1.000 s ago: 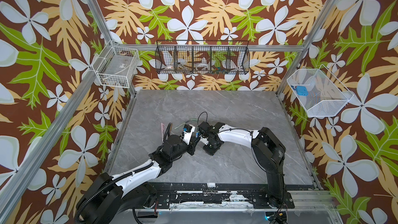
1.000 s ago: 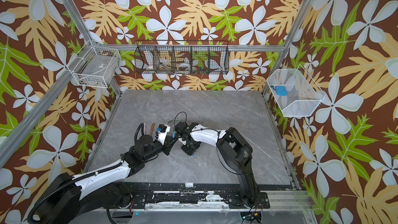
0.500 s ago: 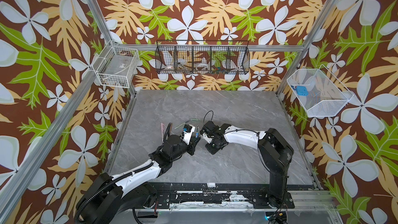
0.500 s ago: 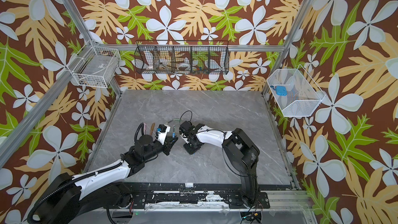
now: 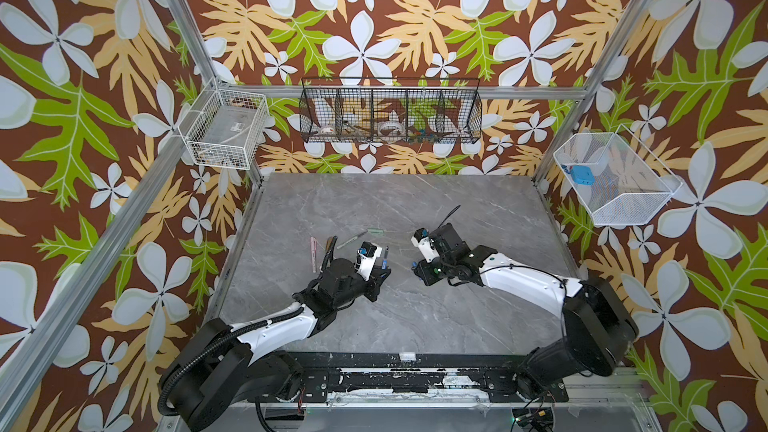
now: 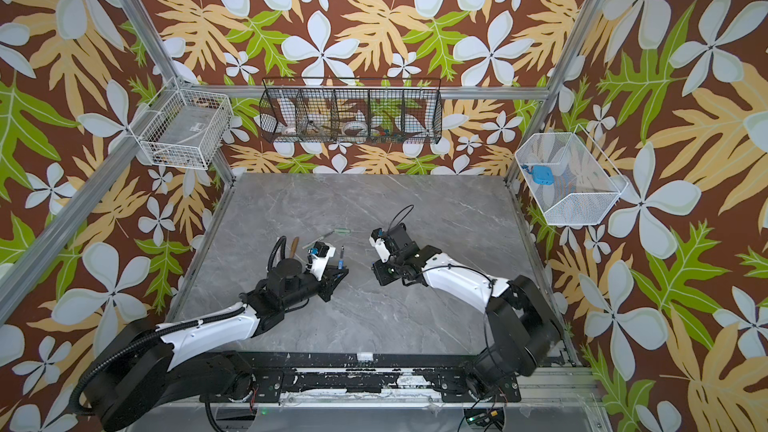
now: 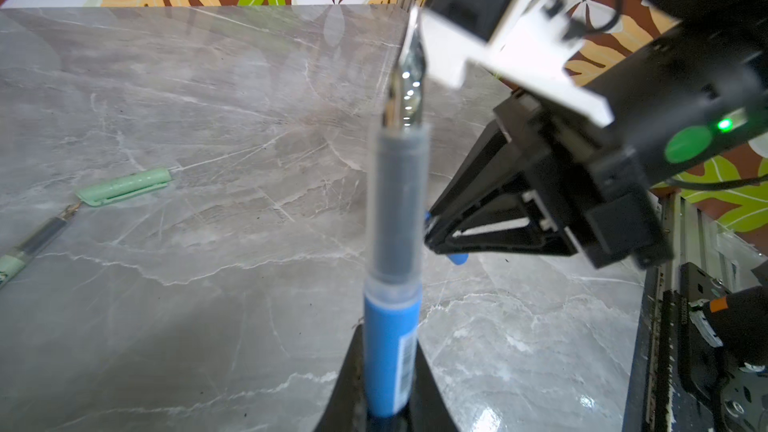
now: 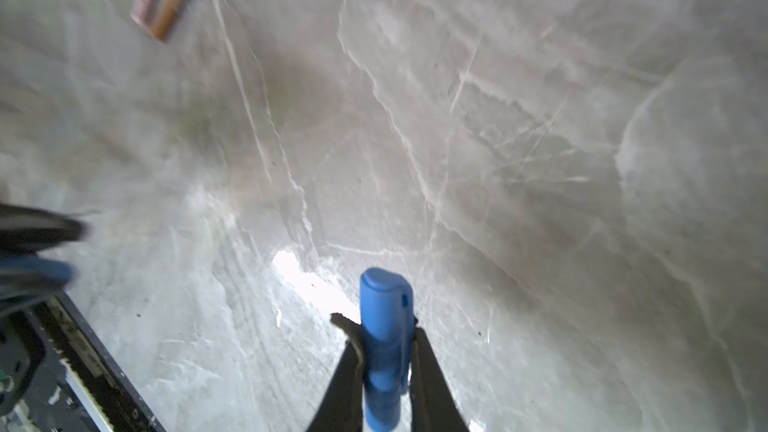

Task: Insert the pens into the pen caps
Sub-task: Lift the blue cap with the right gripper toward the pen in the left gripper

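The left gripper (image 5: 384, 273) is clamping the blue pen (image 7: 390, 338); the right gripper (image 7: 436, 235) is pinching the blue cap (image 8: 384, 301). The next move is probably calling for lining up the cap's mouth with the nib.

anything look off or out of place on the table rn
Nothing spilled or broken. The green cap lies loose by the bare nib of the grey-green pen. The left hand grips the uncapped blue pen; the right hand grips the blue cap, apart from it.
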### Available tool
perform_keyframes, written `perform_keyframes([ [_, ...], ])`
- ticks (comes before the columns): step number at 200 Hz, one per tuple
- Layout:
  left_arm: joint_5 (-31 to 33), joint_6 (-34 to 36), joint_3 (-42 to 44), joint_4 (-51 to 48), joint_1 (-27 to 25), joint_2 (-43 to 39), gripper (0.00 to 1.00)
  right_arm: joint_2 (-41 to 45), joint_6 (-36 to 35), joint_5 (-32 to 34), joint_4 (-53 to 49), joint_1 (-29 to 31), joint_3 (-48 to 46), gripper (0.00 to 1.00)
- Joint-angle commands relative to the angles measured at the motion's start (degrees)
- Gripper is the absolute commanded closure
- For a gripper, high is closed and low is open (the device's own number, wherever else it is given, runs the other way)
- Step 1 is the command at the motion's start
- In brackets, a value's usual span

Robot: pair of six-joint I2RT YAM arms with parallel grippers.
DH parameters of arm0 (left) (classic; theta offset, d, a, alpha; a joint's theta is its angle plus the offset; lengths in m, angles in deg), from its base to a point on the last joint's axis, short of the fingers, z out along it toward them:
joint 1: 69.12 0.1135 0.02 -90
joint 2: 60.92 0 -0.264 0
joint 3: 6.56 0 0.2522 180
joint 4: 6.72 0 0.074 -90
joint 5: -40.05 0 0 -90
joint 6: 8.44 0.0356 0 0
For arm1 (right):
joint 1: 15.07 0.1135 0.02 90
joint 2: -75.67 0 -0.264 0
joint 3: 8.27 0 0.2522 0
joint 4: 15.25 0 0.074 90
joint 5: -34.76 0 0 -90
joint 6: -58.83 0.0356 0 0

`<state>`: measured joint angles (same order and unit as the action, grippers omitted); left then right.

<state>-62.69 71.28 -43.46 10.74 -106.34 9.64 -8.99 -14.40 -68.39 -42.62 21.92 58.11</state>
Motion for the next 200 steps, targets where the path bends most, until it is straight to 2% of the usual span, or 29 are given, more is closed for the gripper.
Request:
perform_keyframes([
  [1, -3.4, -0.2, -0.4, 3.8, -0.2, 1.1, 1.0, 5.3, 4.3, -0.5, 13.5, -0.7, -4.3, 0.81],
  [53, -5.9, -0.5, -0.7, 5.0, -0.5, 2.0, 1.0, 12.4, 8.4, -4.3, 27.5, -1.1, -7.9, 0.79],
  [82, -7.3, -1.0, -0.4, 5.9, -0.6, 1.5, 1.0, 12.7, 11.6, -8.0, 37.7, -1.1, -9.0, 0.79],
  [122, -8.6, -1.3, 0.5, 7.5, -0.9, 0.1, 1.0, 10.6, 13.7, -12.9, 45.5, -1.0, -8.2, 0.79],
  [161, -9.5, -0.3, 1.0, 8.1, -1.6, 0.0, 1.0, 9.8, 13.3, -16.8, 47.1, -1.1, -7.3, 0.79],
  [200, -7.2, -0.3, 1.2, 8.2, -1.8, -0.1, 1.0, 9.7, 12.7, -17.1, 46.6, -0.7, -7.5, 0.79],
])
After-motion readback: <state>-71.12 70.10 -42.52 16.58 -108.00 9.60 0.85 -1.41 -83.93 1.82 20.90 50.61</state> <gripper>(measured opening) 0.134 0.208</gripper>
